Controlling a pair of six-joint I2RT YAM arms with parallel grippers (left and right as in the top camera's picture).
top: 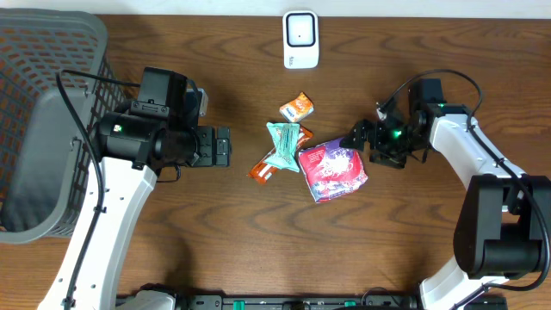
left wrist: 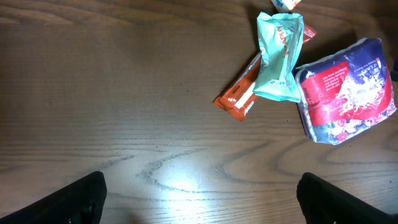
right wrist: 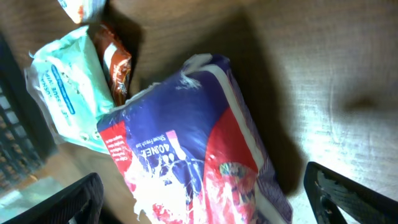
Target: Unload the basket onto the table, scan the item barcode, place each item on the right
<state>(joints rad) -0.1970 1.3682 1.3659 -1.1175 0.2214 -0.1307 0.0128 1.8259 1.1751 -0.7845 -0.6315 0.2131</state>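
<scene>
The right fingers (right wrist: pixel 62 205), released, face the red-blue bag (top: pixel 334 170) at frame centre, likely to lift it for scanning; the left fingers (left wrist: pixel 81 199) are released, empty.

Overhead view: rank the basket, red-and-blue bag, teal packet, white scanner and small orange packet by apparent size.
1. basket
2. red-and-blue bag
3. white scanner
4. teal packet
5. small orange packet
</scene>
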